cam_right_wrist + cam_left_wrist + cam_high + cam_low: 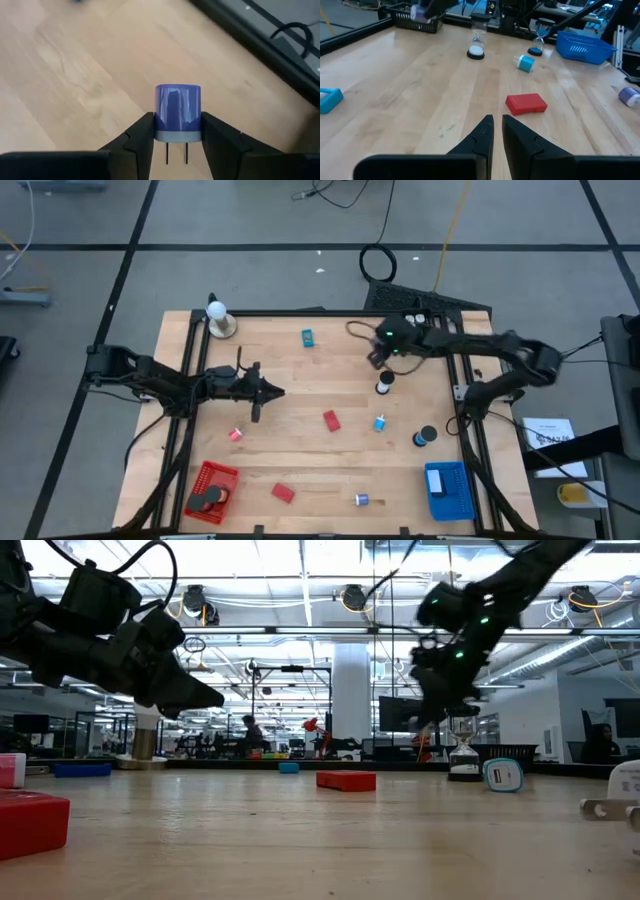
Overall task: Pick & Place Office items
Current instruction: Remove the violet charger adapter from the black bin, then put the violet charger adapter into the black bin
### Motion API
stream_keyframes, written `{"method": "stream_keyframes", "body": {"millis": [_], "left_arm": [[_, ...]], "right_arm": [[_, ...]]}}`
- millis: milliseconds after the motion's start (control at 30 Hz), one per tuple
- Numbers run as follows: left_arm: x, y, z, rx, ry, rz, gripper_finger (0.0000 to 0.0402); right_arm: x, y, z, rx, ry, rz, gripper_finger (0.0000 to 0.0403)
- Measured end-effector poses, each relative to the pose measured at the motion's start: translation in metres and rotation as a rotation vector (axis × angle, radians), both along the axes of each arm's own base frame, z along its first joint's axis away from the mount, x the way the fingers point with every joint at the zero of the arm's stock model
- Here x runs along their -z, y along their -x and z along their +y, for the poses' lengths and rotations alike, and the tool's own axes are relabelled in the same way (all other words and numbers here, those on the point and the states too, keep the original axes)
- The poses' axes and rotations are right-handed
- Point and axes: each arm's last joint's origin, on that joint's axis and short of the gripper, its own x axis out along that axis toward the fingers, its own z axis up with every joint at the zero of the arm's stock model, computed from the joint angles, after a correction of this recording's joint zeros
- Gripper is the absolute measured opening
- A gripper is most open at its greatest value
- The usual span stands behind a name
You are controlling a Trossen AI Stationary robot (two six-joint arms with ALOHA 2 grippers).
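Purple plug (pixel 178 116) betw. right pincer (pixel 178 145) fingers.

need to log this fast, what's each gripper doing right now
Left gripper: closed, holding nothing, above the table's left middle.
Right gripper: closed on a blue plug adapter with two prongs, lifted over the table's far right part.

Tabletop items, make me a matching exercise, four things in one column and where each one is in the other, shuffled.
Things:
1. purple plug adapter
2. black disc
3. white ball on tan base
4. left gripper

Places or states:
A. in the red mesh basket
B. shut and empty, above the table
C. clamped in the right gripper
D. at the table's far left corner

Pairs: 1-C, 2-A, 3-D, 4-B
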Motion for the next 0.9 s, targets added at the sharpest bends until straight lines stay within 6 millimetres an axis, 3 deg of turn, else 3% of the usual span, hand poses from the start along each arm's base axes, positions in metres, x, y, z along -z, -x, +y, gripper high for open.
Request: {"method": "stream_keyframes", "body": {"millis": [233, 367, 500, 633, 900], "left_arm": [[0.001, 0.000, 0.000, 0.007, -0.007, 0.016, 0.0047], [0.003, 0.000, 0.000, 0.007, -0.005, 0.029, 0.0047], [0.003, 0.001, 0.000, 0.007, -0.004, 0.038, 0.0047], [0.004, 0.001, 0.000, 0.007, -0.004, 0.042, 0.0047], [0.004, 0.001, -0.001, 0.011, -0.014, 0.049, 0.0047]], "right_arm": [[0.023, -0.061, -0.027, -0.097, -0.050, 0.085, 0.0133], [0.036, -0.081, -0.037, -0.112, -0.077, 0.136, 0.0133], [0.045, -0.086, -0.038, -0.133, -0.101, 0.150, 0.0140], [0.047, -0.087, -0.035, -0.111, -0.088, 0.177, 0.0172], [0.015, -0.076, -0.022, -0.041, -0.017, 0.152, 0.0256]]}}
